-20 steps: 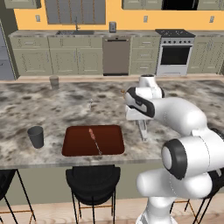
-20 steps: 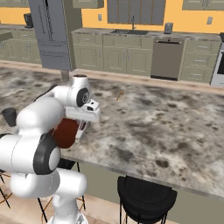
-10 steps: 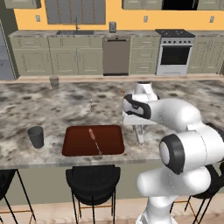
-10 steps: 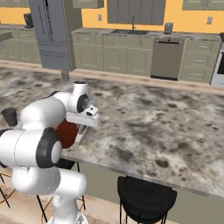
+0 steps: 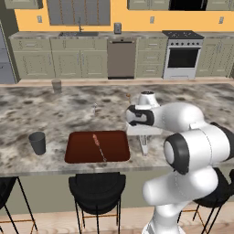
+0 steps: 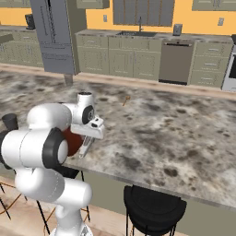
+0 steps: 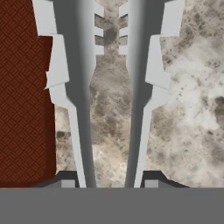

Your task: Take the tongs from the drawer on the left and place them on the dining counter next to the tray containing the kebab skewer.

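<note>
Spanning yellow-walled kitchen, mottled dining counter point(image 5: 55, 109)

Glossy white Franka arm point(image 5: 192, 146) with bulbous rounded links, dark grey joint rings and a black-capped wrist above its base.

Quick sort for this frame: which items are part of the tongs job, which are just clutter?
Job:
- tongs, in the gripper, hanging over the dining counter beside the tray
- tray with the kebab skewer on it

Just lying about:
- dark cup left of the tray
- grey cup at the far edge
- black stool
</note>
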Robot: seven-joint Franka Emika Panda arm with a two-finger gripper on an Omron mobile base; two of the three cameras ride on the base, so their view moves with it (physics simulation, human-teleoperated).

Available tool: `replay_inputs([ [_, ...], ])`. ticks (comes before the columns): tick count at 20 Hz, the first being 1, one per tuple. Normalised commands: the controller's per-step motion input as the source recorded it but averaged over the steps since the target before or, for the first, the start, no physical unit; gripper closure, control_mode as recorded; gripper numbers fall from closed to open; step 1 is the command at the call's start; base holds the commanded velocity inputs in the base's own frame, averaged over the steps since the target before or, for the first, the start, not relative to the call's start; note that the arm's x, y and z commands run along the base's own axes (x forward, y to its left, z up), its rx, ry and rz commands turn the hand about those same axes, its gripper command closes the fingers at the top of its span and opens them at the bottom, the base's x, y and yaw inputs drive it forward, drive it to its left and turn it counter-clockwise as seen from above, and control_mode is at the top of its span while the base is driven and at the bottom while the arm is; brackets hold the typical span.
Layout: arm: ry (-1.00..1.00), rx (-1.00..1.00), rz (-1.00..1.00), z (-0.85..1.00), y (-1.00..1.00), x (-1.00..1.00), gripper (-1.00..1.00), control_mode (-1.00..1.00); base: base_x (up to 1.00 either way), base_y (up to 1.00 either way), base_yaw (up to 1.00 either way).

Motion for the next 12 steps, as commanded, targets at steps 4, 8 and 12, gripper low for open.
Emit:
replay_inputs([
  [4, 0.0, 0.0, 0.0, -0.23, 0.06, 0.17, 1.0, -1.0, 0.0, 0.0, 0.0],
  [8, 0.02, 0.0, 0.0, -0.21, 0.0, 0.25, 1.0, -1.0, 0.0, 0.0, 0.0],
  [12, 0.0, 0.0, 0.0, -0.21, 0.0, 0.28, 1.0, -1.0, 0.0, 0.0, 0.0],
])
